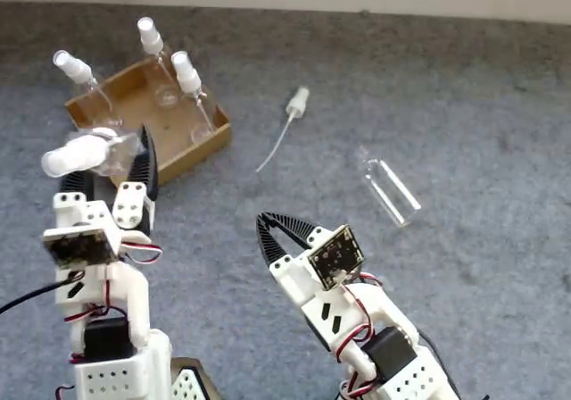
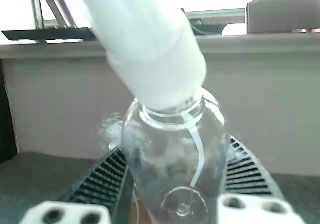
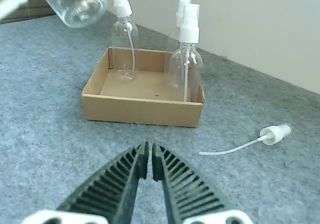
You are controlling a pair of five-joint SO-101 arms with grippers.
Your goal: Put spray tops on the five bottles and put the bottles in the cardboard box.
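Three capped bottles (image 1: 190, 87) stand upright in the cardboard box (image 1: 192, 154) at the upper left of the high view. Just below the box in that frame, the left gripper (image 1: 114, 161) is clamped on a fourth bottle (image 1: 89, 154), its fingers (image 2: 107, 176) pressing both sides of the clear body. This bottle wears a white spray top (image 2: 150, 49) and is held tilted above the carpet (image 1: 464, 105), close to the box's near corner. A loose spray top (image 1: 297, 101) with its thin tube lies on the carpet just right of the box, toward upper centre. Farther right, a bare bottle (image 1: 391, 190) lies on its side, well apart from the box. The right gripper (image 1: 265, 221) sits at lower centre, its fingers closed together on nothing, its tips pointing toward the box.
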